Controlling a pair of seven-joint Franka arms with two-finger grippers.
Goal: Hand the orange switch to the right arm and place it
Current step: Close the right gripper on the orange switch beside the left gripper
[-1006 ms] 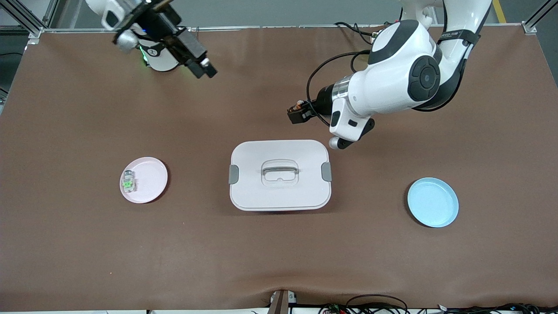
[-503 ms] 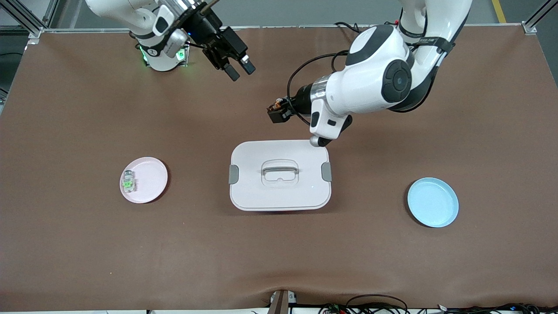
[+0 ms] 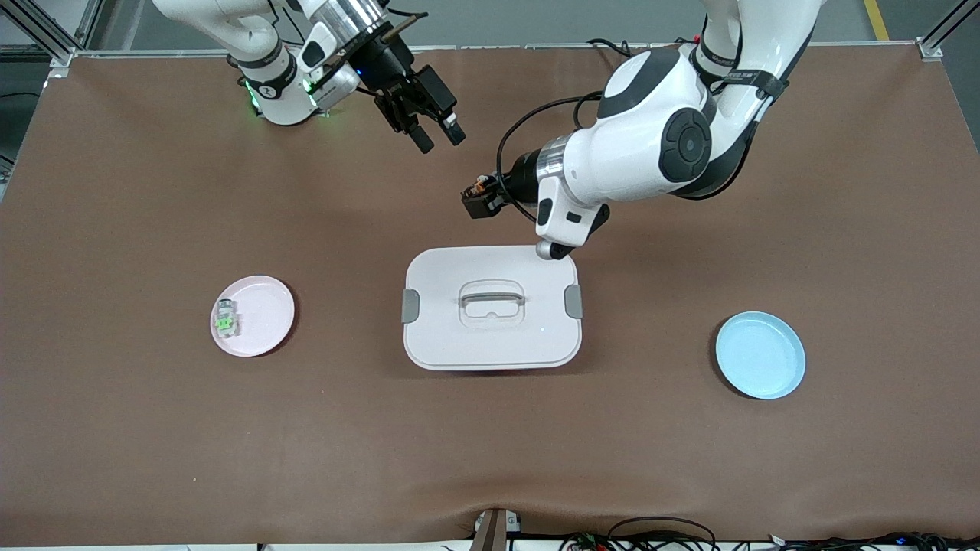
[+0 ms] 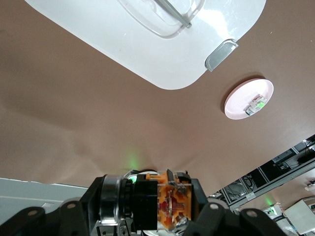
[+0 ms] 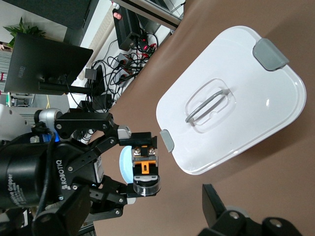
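We see the left gripper (image 3: 481,200) clenched on the orange switch (image 3: 481,185), holding it in the air over the brown table (image 3: 153,428), above the bare mat between the robots' bases and the white lidded box (image 3: 491,306). The right gripper (image 3: 436,136) hangs nearby over the table with its fingers spread and nothing in them. A pink plate (image 3: 264,315) carries a green-lit switch (image 3: 225,321); a blue plate (image 3: 760,355) lies toward the left arm's end.

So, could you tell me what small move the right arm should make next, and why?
Probably bring the right gripper closer to the left gripper until its open jaws straddle the orange switch. The left jaws are shut on the switch above the table, and a gap separates the two grippers.
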